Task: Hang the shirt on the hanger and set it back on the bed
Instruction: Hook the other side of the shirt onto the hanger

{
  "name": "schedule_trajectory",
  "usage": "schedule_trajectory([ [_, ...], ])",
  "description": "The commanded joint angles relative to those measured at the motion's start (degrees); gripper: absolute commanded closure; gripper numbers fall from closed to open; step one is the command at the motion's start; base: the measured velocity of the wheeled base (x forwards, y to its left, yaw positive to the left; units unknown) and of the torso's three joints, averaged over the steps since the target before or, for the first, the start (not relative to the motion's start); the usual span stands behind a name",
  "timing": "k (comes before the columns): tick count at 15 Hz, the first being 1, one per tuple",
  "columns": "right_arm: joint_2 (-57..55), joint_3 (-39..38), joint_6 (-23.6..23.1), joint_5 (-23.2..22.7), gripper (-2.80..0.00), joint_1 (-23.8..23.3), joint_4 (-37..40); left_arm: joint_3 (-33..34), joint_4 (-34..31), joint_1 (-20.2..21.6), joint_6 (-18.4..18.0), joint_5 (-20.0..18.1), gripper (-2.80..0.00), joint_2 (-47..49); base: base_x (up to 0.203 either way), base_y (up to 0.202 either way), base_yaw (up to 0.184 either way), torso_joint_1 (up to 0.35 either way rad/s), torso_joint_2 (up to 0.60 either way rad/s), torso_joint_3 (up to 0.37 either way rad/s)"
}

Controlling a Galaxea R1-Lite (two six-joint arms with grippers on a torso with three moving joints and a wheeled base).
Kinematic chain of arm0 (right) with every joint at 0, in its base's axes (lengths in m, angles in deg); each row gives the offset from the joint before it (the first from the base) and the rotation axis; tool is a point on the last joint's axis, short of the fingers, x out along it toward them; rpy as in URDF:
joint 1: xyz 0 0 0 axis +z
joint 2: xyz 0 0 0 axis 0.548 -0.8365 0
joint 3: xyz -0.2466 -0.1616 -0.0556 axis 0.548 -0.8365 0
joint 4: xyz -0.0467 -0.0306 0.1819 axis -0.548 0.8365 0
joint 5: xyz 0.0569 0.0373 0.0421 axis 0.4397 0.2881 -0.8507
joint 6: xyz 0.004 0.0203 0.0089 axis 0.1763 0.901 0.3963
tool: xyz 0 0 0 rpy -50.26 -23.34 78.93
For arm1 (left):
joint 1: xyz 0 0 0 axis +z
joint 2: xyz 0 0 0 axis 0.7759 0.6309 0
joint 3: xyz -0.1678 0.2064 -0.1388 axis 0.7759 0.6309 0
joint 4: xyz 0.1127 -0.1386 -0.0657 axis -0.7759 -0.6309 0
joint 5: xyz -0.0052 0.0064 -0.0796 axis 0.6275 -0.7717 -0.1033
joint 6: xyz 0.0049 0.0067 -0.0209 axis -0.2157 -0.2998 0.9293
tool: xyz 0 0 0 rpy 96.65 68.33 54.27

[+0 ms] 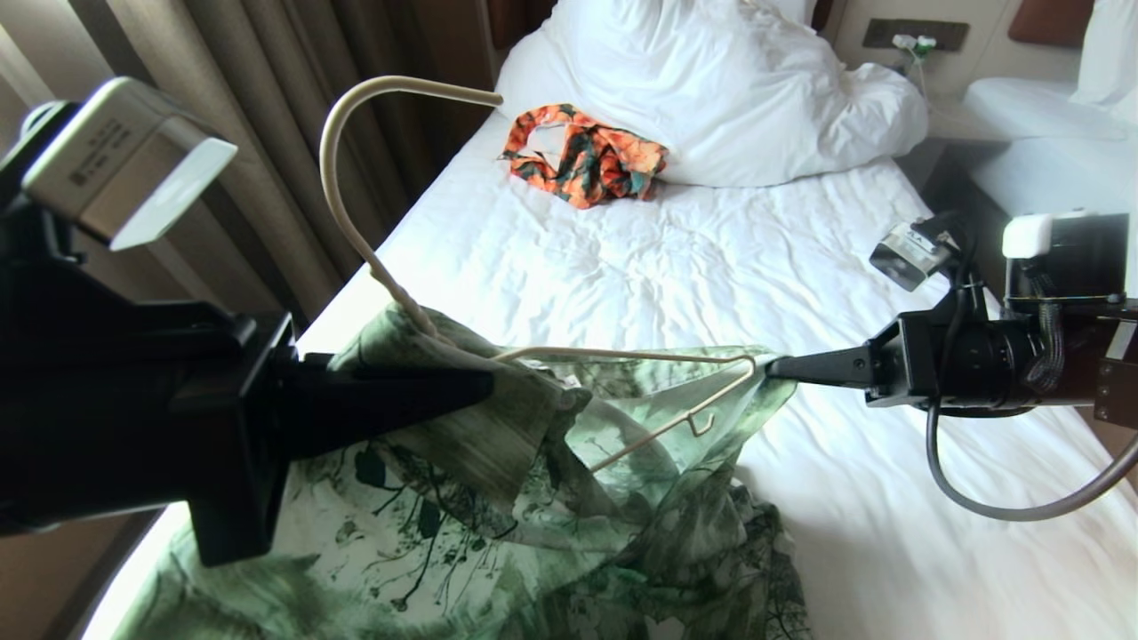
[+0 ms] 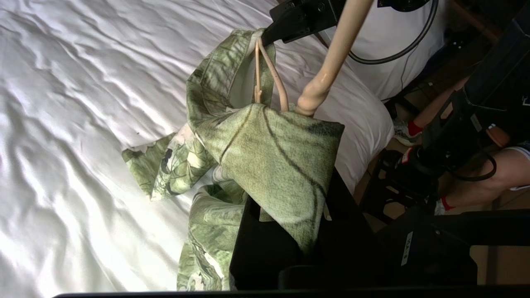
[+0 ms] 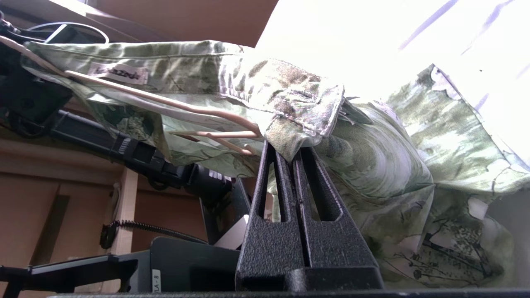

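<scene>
Shirt (image 1: 498, 498): light green leaf print, held up above the near part of the bed (image 1: 676, 267), its lower cloth bunched and trailing onto the white sheet.

Hanger (image 1: 622, 357): cream wire, partly inside the shirt; its hook curves up and to the left above the cloth, and one shoulder corner sticks out bare at the shirt's right-hand edge.

Left gripper (image 1: 480, 387): enters from the left, fingers clenched on shirt fabric at the base of the hanger's neck. In the left wrist view the cloth drapes over the fingers (image 2: 265, 231) with the hanger stem rising just beyond.

Right gripper (image 1: 773, 366): reaches in level from the right, fingers pressed together on the shirt's edge right at the hanger's bare corner. In the right wrist view the fingers (image 3: 285, 174) pinch a stitched fold, the wire just beside them.

Edges and room: the left bed edge runs just beside the left gripper, with curtains (image 1: 267, 160) beyond. Open sheet lies between the shirt and an orange-and-teal garment (image 1: 582, 156), which sits well apart against the duvet (image 1: 738, 89).
</scene>
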Motion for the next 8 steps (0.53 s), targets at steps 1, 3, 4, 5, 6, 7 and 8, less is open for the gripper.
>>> schedule_trajectory([
  [1,1.21,-0.06,0.96,-0.16,0.00,-0.20,-0.65,0.08,0.02,-0.03,0.04,0.56,0.00,-0.51,0.000,0.000,0.000,0.000,0.00,0.000],
  [3,2.26,-0.08,1.17,-0.06,0.00,-0.21,-0.70,0.59,0.02,0.00,0.04,0.61,0.00,-0.51,0.000,0.000,0.000,0.000,0.00,0.000],
  [4,2.63,-0.09,1.19,-0.11,0.00,-0.17,-0.70,0.64,0.02,0.00,0.04,0.61,0.00,-0.51,0.000,0.000,0.000,0.000,0.00,0.000],
  [5,3.16,-0.09,1.27,-0.14,0.00,-0.14,-0.59,0.64,0.02,0.03,0.04,0.70,0.00,-0.49,0.000,0.000,0.000,0.000,0.00,0.000],
  [6,3.70,-0.09,1.29,-0.14,0.00,-0.14,-0.47,0.64,0.02,0.09,0.04,0.70,0.00,-0.43,0.000,0.000,0.000,0.000,0.00,0.000],
  [7,4.23,-0.12,1.43,-0.14,0.00,-0.14,-0.39,0.64,0.02,0.18,0.04,0.70,0.00,-0.25,0.000,0.000,0.000,0.000,0.00,0.000],
  [8,5.52,-0.11,2.82,-0.14,0.00,-0.14,-0.53,0.64,0.02,0.26,0.04,0.70,0.00,-0.07,0.000,0.000,0.000,0.000,0.00,0.000],
])
